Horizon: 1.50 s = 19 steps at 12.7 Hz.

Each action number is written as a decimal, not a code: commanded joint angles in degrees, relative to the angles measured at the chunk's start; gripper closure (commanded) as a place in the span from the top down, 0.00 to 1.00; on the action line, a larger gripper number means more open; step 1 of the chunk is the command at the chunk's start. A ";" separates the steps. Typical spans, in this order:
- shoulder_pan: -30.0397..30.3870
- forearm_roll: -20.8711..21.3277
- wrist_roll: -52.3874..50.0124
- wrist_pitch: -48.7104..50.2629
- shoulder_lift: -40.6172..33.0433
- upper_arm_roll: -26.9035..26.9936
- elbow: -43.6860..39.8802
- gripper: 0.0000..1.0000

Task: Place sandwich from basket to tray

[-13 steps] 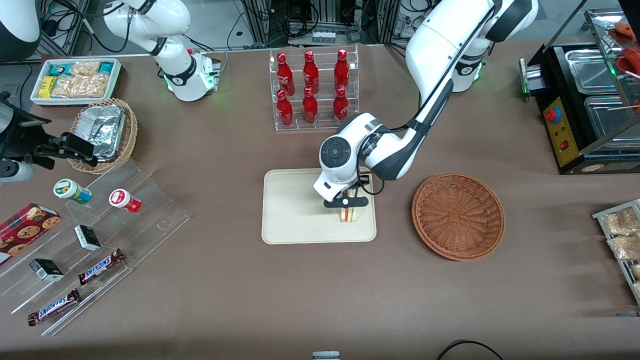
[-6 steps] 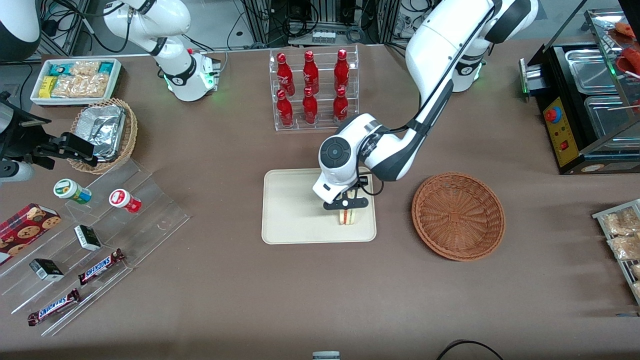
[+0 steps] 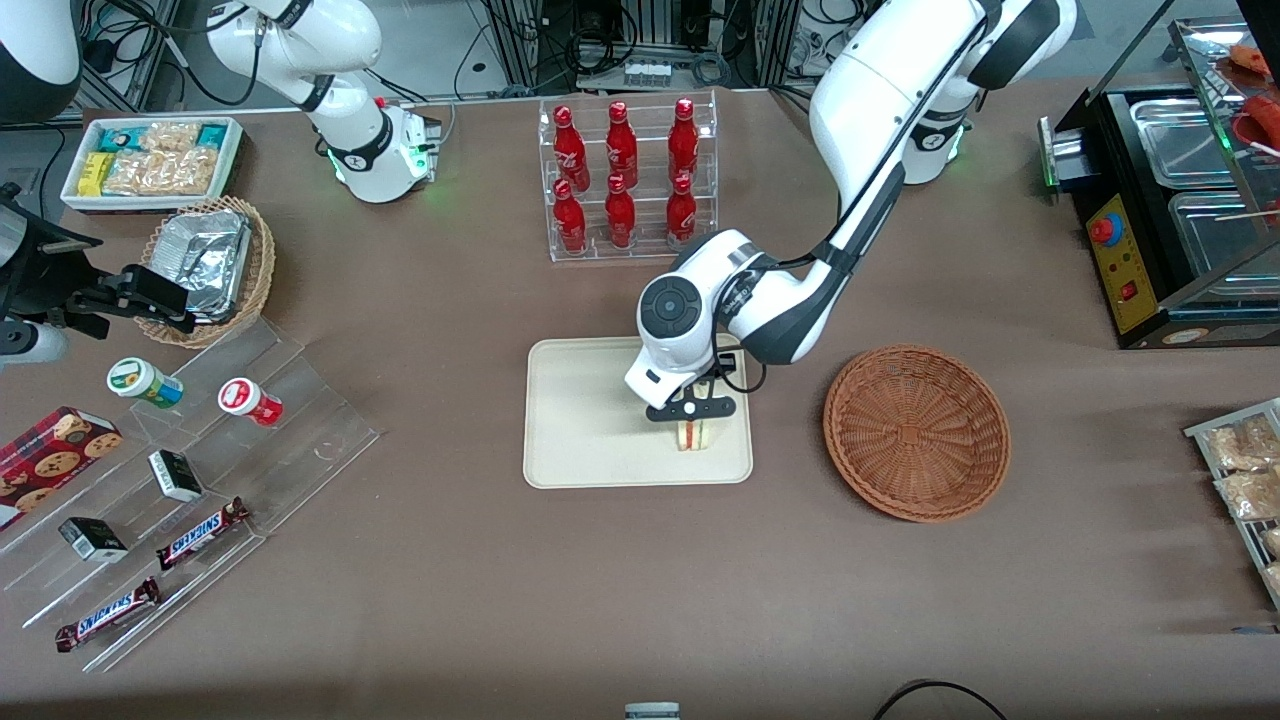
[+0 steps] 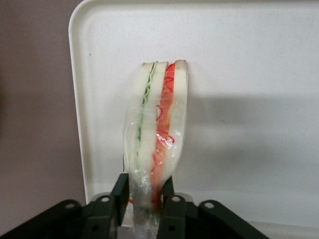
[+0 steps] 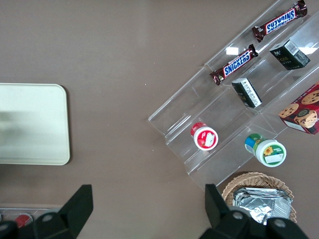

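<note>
Brown desk (image 3: 600,580) underneath, crowded with snack displays at both ends. Near its middle, cream tray (image 3: 580,420); at about 3 o'clock from that, well apart, reddish-brown basket (image 3: 916,432), nothing inside. Over the tray's edge nearest the basket, pincer (image 3: 690,407) clamped on the sandwich (image 4: 155,129), fingers (image 4: 119,191) pressing both bread faces. Sandwich upright on edge, red and green filling visible, whether touching the tray surface unclear.

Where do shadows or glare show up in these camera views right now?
Left wrist view: a soft grey shadow falls across the cream rectangular tray beside the wrapped triangular white-bread sandwich, whose film glints; the gripper has its jaws shut on it. Front view: green glow at the arm bases. Right wrist view: glare on the clear acrylic shelf.
</note>
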<state>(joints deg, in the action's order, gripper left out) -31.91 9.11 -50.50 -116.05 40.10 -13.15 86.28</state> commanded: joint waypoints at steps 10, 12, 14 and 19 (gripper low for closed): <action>1.92 0.90 -4.25 2.50 -0.98 1.63 -6.30 1.00; 5.61 0.55 -4.08 2.85 -3.44 1.54 -6.39 1.00; 7.73 0.64 -4.25 4.25 -4.76 1.63 -6.30 1.00; 14.93 0.29 -0.48 7.06 -7.92 1.54 -6.12 1.00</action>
<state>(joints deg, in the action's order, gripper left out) -18.77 9.16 -52.55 -110.29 34.06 -11.09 79.26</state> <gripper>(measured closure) 0.000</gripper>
